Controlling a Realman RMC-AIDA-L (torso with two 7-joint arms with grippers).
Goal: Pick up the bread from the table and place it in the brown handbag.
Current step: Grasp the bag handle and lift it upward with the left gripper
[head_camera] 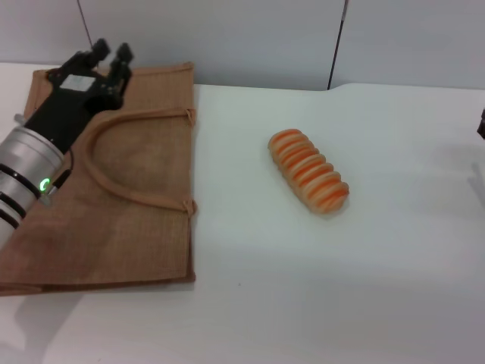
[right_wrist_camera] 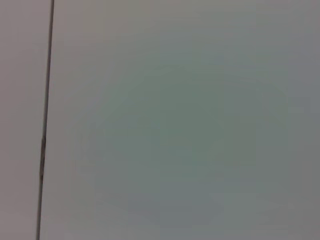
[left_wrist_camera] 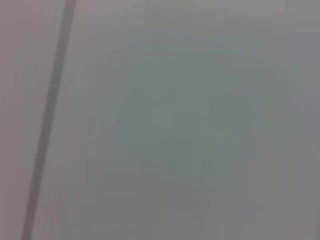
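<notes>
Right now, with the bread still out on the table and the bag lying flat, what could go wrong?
1. The bag lies flat with no opening showing, so the bread may end up on top instead of inside.
2. The bread looks glossy and rounded; it could slip or roll when gripped.
3. The left tool hovers over the bag's far corner, well away from the bread, and could snag a handle when it moves.
</notes>
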